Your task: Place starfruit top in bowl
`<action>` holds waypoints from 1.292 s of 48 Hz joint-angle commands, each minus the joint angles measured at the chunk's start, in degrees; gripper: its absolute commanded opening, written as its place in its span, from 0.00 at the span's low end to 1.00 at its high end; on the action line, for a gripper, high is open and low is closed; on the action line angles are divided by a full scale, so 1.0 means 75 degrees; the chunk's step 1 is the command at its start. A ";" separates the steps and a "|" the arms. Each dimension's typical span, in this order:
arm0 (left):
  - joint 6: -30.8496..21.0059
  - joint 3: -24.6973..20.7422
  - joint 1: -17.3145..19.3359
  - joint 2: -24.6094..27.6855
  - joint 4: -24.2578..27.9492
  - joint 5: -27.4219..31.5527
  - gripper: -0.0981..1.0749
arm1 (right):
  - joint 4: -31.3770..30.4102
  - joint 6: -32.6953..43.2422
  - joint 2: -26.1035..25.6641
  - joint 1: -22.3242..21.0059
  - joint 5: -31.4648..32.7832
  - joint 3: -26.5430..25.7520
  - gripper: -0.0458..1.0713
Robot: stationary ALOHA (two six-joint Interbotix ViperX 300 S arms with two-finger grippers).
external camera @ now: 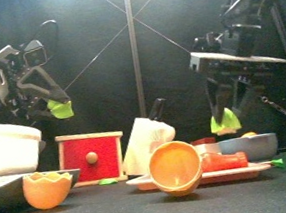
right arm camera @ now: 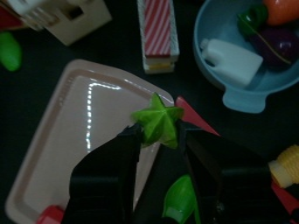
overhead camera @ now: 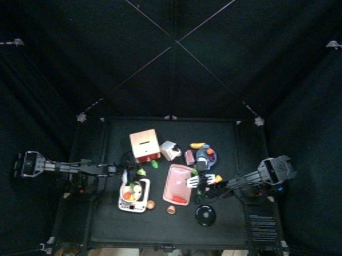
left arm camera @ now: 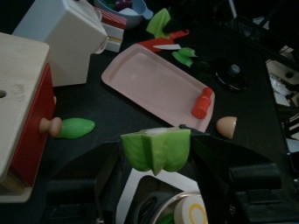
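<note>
My right gripper (right arm camera: 160,138) is shut on a green star-shaped starfruit top (right arm camera: 160,121) and holds it above the pink tray (right arm camera: 93,131). In the front view this gripper (external camera: 224,113) hangs in the air with the piece (external camera: 224,123) well above the table. My left gripper (left arm camera: 156,164) is shut on a ridged green starfruit chunk (left arm camera: 156,147) and is also raised (external camera: 59,103). The small black lid lies near the table's front right, in front of the right gripper (overhead camera: 201,181) and apart from it.
A red and wood box (overhead camera: 144,143) and a white carton (overhead camera: 171,150) stand at the back. A white toy stove with a pot on it stands front left. A blue bowl (right arm camera: 251,61) holds toy food. Orange shell halves (external camera: 175,166) lie around the pink tray, and a red toy bottle lies on it.
</note>
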 commanded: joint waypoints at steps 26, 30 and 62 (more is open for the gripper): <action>0.0047 -0.0070 -0.0023 0.0000 0.0000 -0.0047 0.66 | -0.0551 -0.0023 -0.1863 -0.1031 0.0152 0.1570 0.67; 0.0047 -0.0070 -0.0023 0.0000 0.0000 -0.0070 0.66 | -0.0633 -0.0023 -0.1793 -0.1383 -0.0352 0.1746 0.67; 0.0035 0.0035 -0.0035 -0.0012 -0.0012 -0.0082 0.66 | -0.1371 -0.0023 -0.0937 -0.2625 -0.1582 0.1805 0.68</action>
